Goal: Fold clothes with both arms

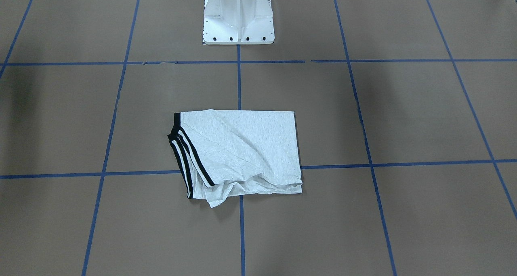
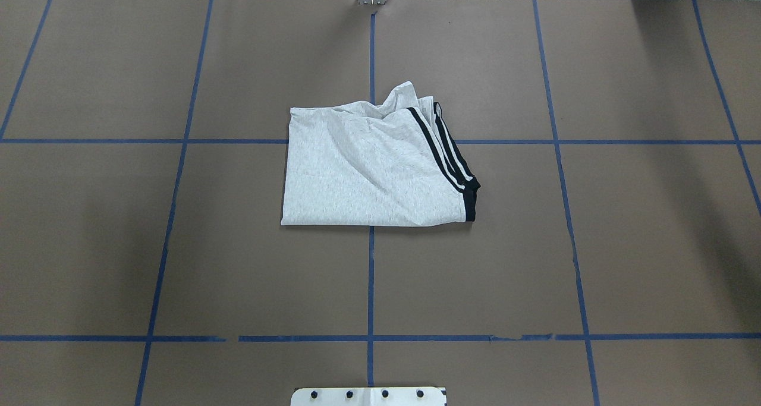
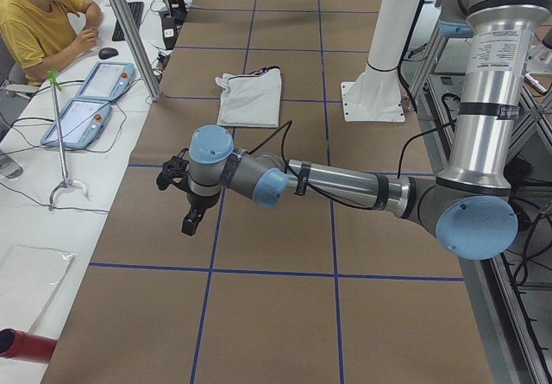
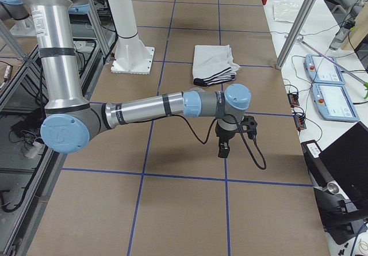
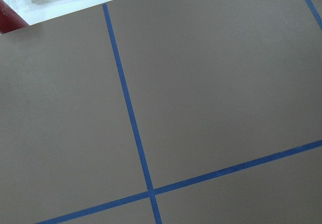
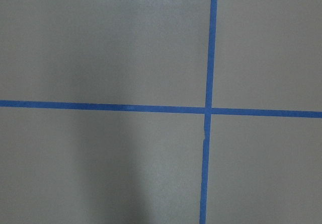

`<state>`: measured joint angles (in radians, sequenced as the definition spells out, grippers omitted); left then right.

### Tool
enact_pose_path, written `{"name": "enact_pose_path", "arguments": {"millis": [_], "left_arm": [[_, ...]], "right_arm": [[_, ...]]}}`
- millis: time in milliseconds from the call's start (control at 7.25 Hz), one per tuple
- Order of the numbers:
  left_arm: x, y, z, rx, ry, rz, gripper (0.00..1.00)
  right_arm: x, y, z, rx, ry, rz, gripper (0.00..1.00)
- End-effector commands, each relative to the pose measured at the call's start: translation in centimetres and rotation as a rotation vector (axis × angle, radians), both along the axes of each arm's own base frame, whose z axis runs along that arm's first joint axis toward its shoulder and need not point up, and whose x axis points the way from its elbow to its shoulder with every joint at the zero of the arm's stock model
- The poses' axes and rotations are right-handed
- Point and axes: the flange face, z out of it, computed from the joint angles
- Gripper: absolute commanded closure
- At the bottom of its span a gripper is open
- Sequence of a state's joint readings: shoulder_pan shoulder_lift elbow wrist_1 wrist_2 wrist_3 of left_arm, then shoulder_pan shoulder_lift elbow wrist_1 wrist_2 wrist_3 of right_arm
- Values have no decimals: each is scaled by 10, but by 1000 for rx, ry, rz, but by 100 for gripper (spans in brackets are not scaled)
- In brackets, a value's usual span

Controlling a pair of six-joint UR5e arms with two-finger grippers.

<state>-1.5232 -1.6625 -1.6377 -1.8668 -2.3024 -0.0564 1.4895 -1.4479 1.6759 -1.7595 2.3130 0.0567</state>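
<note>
the left claw (image 3: 190,222) hangs pointing down over the bare brown table (image 3: 276,315), close to a blue tape line (image 3: 211,229) and well apart from the shirt. from this side view i cannot tell how far its fingers are parted. the right claw (image 4: 223,148) hangs the same way at the table's other end, and its gap cannot be told either. both wrist cameras see only table and tape.

farther along, in the middle of the table, lies the t-shirt (image 2: 368,174), folded to a rough rectangle, light grey with the plain side up. three black stripes (image 2: 443,150) slant along its end on the robot's right and meet a black band (image 2: 469,203) at the corner nearest the robot. the edge toward the robot is straight and neat. the far edge is rumpled, with loose layers poking out. its long axis runs across the table, side to side, with the striped end toward the robot's right. the white pedestal (image 1: 238,17) stands apart from it.
</note>
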Motion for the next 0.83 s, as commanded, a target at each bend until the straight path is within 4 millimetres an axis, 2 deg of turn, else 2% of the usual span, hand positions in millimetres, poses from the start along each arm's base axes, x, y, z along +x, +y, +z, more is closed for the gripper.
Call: {"name": "enact_pose_path", "arguments": {"millis": [0, 690], "left_arm": [[0, -1, -1, 3, 0, 1, 0], [3, 1, -10, 11, 39, 20, 0]], "right_arm": [[0, 1, -2, 2, -2, 0, 0], [0, 1, -1, 1, -3, -1, 0]]}}
